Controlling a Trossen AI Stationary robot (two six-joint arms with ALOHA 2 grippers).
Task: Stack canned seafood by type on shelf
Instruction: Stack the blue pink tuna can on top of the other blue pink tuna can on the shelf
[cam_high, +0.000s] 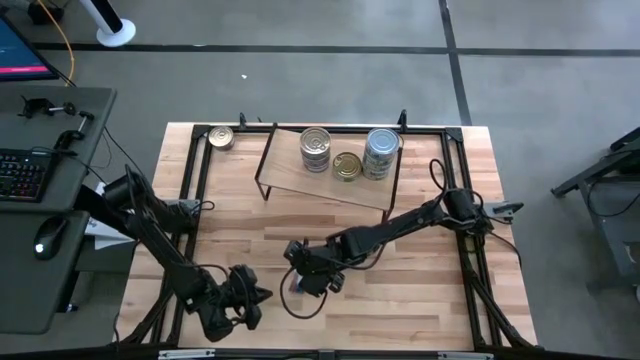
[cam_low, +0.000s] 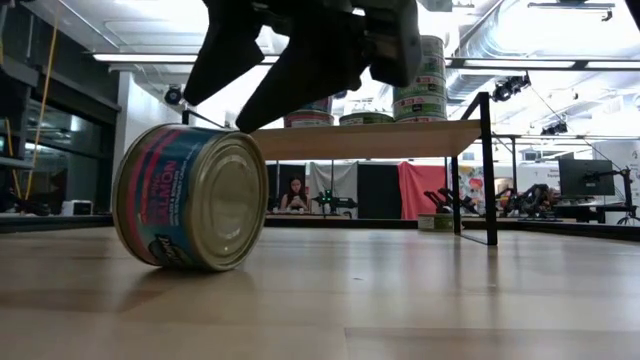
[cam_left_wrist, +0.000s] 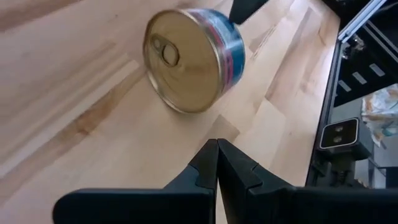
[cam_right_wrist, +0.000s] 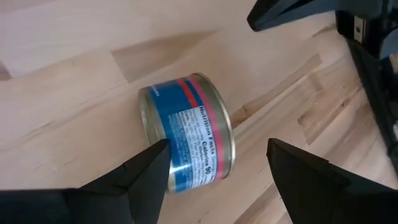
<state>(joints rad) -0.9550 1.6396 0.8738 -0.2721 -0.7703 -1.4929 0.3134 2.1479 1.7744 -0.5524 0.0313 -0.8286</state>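
While spread, right pincer (cam_right_wrist: 214, 165) over tin (cam_right_wrist: 186, 134).

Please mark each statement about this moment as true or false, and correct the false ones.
1. The blue-labelled tin near the right pincer lies on its side on the table. True.
2. The right pincer is shut on this tin. False: its jaws stand open, one finger at the tin's side, and the tin rests on the table.
3. The left pincer is shut and holds nothing. True.
4. The shelf carries no tins. False: two stacks and a single flat gold-topped tin stand on it.
5. One gold-topped tin sits on the table at the far left corner, off the shelf. True.
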